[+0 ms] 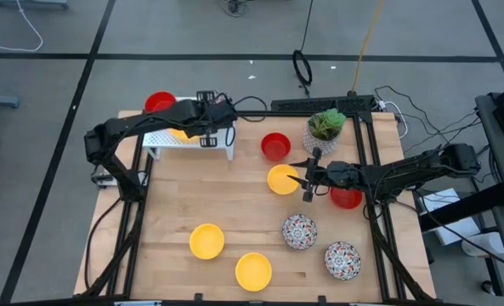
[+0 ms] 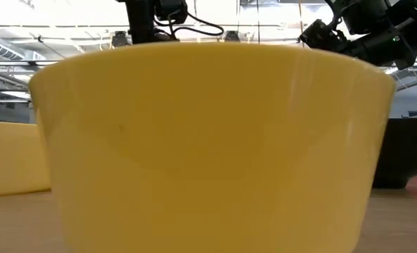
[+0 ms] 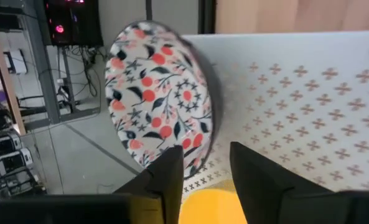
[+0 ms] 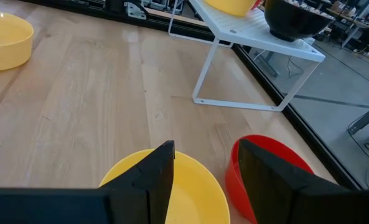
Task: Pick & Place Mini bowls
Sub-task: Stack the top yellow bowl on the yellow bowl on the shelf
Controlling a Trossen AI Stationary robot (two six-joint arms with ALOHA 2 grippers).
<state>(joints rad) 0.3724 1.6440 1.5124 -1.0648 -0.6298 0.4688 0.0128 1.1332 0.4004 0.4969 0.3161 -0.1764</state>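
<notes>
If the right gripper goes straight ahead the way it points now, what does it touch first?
Most likely the yellow bowl: the right gripper is open just over its rim, with a red bowl beside it. Past them stands the white rack, clearly farther, though depth is uncertain.

I can read no text, label, brand, number or sign in any of my views; the speckled bowl (image 3: 159, 102) and the white rack (image 3: 296, 112) carry only patterns, not lettering.

Rack (image 1: 189, 141) at the table's (image 1: 175, 204) back left — plant pot (image 1: 323, 133) back right — bowls (image 1: 299, 231) between.
</notes>
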